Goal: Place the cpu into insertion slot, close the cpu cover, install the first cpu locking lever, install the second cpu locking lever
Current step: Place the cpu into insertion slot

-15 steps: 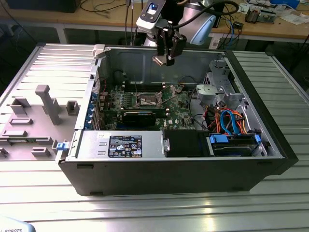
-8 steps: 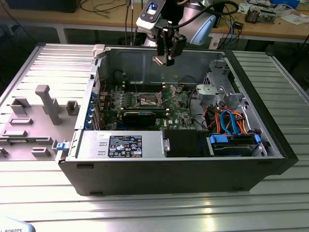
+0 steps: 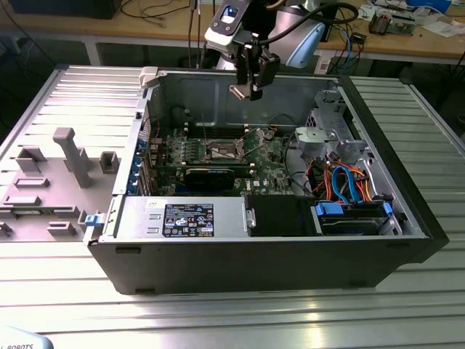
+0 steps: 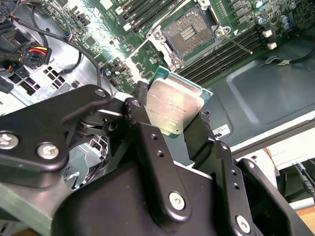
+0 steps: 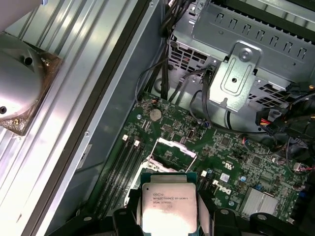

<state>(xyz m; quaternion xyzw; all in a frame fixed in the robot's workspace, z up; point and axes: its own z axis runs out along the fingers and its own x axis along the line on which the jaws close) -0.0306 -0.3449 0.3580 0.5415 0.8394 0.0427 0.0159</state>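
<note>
At the exterior view's left, apart on the desk [image 3: 218, 313]: a grey holder block [image 3: 65, 163] (no part in this step). Further right, inside the open computer case [image 3: 290, 254], the insertion slot [image 3: 221, 151] lying uncovered on the green motherboard [image 3: 269, 163]. Probable danger here: coming down tilted or turned and bending the slot's fine contacts; also slipping from such a thin-edge pinch and falling onto the board. High above the slot, well apart from it: jaws pressed onto two opposite edges of the cpu [image 4: 174, 105], holding it flat between them, metal top visible in both wrist views.
</note>
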